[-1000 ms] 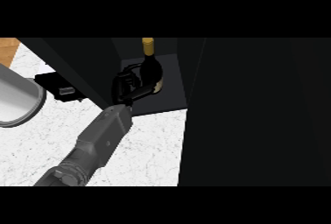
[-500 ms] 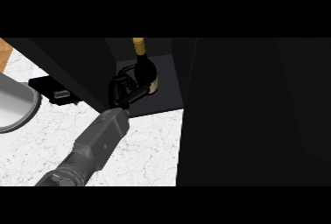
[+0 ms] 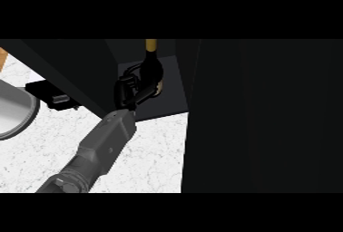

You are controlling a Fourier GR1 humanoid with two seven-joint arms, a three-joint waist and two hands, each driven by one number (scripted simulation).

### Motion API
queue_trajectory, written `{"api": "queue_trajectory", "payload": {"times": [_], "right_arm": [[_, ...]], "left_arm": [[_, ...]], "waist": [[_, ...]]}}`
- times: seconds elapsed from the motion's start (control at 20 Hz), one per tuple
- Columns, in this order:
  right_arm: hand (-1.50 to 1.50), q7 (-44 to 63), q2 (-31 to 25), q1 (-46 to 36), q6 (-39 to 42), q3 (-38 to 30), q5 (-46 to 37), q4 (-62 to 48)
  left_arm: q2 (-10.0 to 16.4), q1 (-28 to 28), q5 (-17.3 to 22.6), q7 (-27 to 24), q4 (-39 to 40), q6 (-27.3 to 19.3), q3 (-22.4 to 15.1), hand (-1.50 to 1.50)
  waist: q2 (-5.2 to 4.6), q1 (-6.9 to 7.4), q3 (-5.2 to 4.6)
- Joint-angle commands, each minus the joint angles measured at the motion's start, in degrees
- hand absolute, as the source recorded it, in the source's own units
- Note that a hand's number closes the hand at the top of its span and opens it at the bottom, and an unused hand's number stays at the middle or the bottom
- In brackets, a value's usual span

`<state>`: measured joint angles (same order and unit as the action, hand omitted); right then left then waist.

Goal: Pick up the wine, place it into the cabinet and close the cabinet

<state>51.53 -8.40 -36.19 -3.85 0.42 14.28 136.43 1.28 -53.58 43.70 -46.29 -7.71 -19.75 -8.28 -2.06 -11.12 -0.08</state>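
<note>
My left hand (image 3: 134, 90) is clenched round one wine bottle (image 3: 152, 49), upright inside the cabinet (image 3: 171, 93). A dark panel (image 3: 268, 118) fills the right. On the worktop (image 3: 155, 152): one black block (image 3: 50, 94), one grey round vessel (image 3: 13, 113).

So only one arm shows up here, the left one. The grey forearm (image 3: 100, 145) comes in from the lower left edge and runs diagonally up and to the right, pretty much straight, getting narrower toward the wrist. At the end of it the black left hand (image 3: 133, 89) is stretched out ahead of the wrist, pointing up and a bit right. Its fingers (image 3: 124, 87) are curled, wrapped around the dark body of the wine bottle (image 3: 152, 61), with the bottle's neck sticking out above the hand. Palm side is hard to make out, it's all black on black.
</note>
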Motion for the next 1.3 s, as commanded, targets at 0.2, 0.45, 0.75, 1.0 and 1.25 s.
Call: {"api": "queue_trajectory", "payload": {"times": [0.2,0.45,0.75,1.0,1.25], "right_arm": [[-1.50,-0.66,-0.42,0.62,0.69,-0.68,0.52,0.02],[-1.50,-0.20,-0.79,0.90,0.70,-1.15,0.62,-0.10],[-1.50,-1.93,-0.47,3.33,0.99,-2.07,0.67,1.09],[-1.50,-1.84,-0.53,4.12,1.29,-2.38,1.35,1.68],[-1.50,-2.36,-1.41,4.32,1.83,-3.48,0.66,1.00]], "left_arm": [[-1.24,-2.56,1.46,2.81,0.31,-3.74,-1.79,1.50],[-1.27,-4.58,2.34,4.73,1.17,-4.93,-1.64,1.50],[-1.28,-10.30,2.10,8.66,1.51,-7.28,-2.41,1.50],[-1.28,-10.94,3.01,10.89,2.99,-7.90,-1.57,1.50],[-1.28,-12.90,3.34,12.35,4.18,-8.22,-0.59,1.50]], "waist": [[-0.32,0.49,-0.15],[-0.72,0.72,-0.16],[-0.58,1.52,-0.03],[-0.70,1.45,-0.03],[-0.83,2.63,-0.03]]}}
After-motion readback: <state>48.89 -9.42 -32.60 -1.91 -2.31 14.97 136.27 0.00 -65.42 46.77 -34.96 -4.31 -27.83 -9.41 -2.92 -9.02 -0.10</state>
